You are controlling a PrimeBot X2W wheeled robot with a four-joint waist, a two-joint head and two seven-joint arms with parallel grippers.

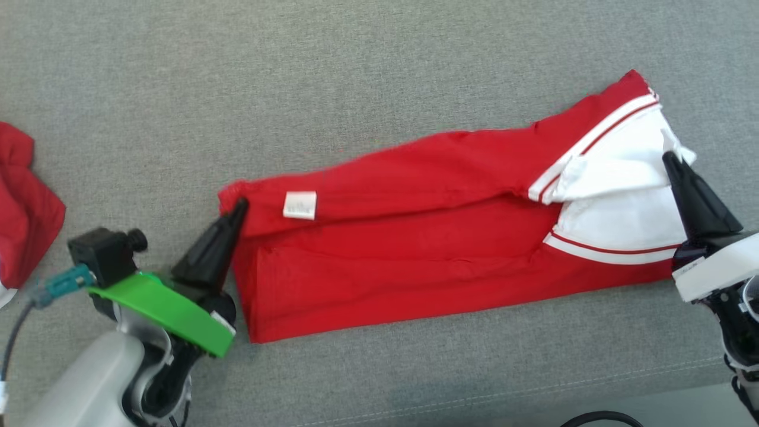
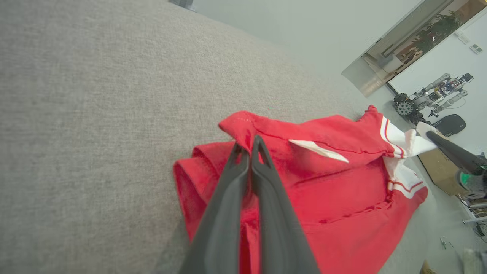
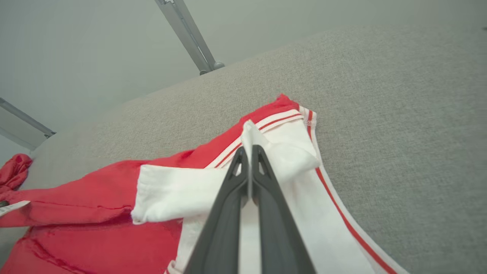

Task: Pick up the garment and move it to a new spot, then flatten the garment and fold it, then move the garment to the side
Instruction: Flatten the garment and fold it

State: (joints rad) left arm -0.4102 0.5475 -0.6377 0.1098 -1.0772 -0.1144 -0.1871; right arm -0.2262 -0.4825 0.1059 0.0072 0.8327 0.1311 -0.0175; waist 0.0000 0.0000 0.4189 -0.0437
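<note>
The garment is red with a white, red-striped end. It lies folded lengthwise across the grey cushion. My left gripper is shut on the garment's upper left corner, close to a small white label. In the left wrist view the left gripper pinches a raised fold of the red garment. My right gripper is shut on a flap of the white end. In the right wrist view the right gripper holds that white flap of the garment slightly lifted.
Another red cloth lies bunched at the cushion's far left edge. The cushion's front seam runs near the bottom, with a dark cable below it. Past the cushion, the left wrist view shows a cardboard box and another robot.
</note>
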